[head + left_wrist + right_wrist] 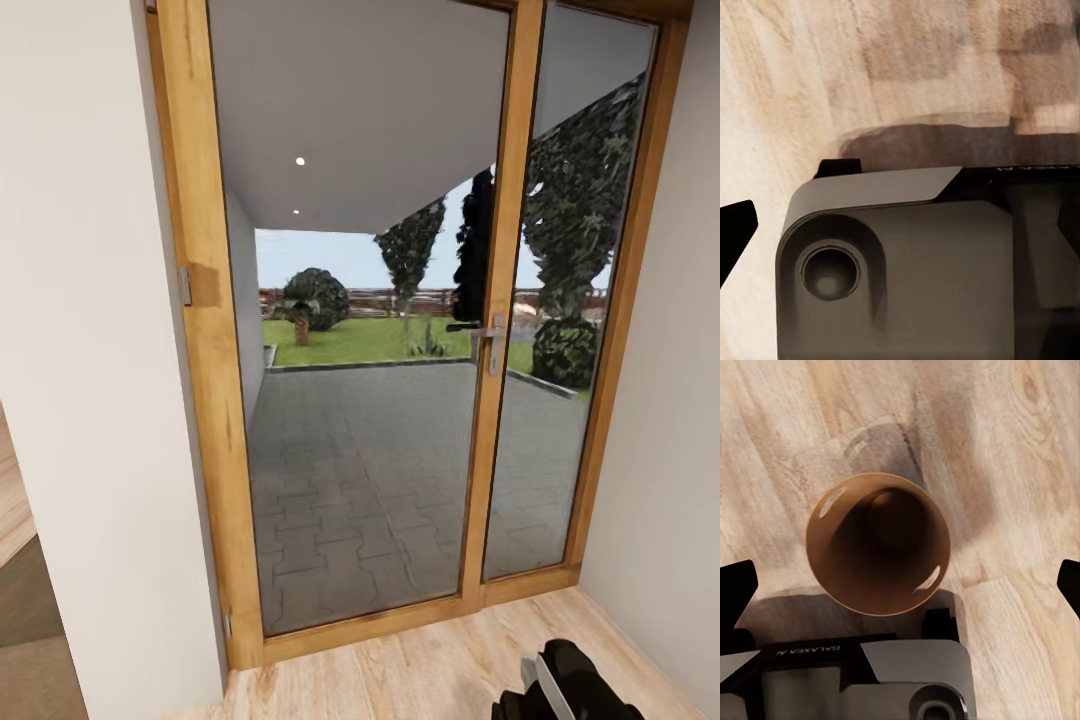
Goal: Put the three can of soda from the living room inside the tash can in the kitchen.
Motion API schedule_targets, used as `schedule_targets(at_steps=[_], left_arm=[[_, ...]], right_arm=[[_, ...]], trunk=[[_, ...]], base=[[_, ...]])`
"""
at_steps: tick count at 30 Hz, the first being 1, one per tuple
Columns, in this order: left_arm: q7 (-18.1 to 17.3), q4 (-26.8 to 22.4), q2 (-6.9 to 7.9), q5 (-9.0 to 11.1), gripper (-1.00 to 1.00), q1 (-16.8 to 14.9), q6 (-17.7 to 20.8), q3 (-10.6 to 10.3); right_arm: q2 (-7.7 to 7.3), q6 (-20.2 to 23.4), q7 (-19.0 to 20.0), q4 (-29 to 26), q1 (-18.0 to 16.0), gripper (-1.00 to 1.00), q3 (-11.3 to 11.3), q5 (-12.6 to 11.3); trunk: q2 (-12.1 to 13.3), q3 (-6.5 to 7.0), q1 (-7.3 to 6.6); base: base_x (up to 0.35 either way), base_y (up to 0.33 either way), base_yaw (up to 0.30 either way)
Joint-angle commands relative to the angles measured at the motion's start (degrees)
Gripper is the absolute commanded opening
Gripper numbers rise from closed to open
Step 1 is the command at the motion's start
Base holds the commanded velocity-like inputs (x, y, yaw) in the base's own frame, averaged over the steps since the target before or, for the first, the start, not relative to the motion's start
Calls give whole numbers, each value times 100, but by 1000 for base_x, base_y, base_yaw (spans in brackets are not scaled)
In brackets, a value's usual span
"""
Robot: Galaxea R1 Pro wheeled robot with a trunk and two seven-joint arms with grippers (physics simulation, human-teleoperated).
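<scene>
Progress: bin (877, 542) located, standing upright on the light wood floor (1020, 457), seen from straight above in the right wrist view. Its dark inside looks empty (a rounded dark form at the bottom is unclear; no orange or grey of a can to be made out). Judged: no can deposited yet, none in hand, so nearly all of the task remains.

Right pincer (900, 585): two dark fingertips at opposite edges of the wrist view, set wide apart, holding nothing; the bin lies between and beyond them, untouched as far as can be told.

Left pincer: two dark fingertips (735, 236) at opposite edges of the picture above wood floor and the robot's grey base (915, 277); set wide apart.

Room: head view faces a wood-framed glass door (495, 340) with metal handle, white walls either side, paved patio and lawn outside. Dark arm part (565, 685) at lower right. No worktop in sight.
</scene>
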Motion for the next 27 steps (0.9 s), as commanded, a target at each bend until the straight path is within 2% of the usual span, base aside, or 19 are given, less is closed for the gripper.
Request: schedule_targets(at_steps=[1,27], left_arm=[[0,0,1,0,100,-2,0,0],[16,0,-4,-3,100,-30,0,3]], right_arm=[[3,-13,1,5,-1,100,0,-1],[24,-65,37,129,-1,100,-3,2]], trunk=[[0,-2,0],[0,-213,0]], base=[[0,0,0],[0,0,1]])
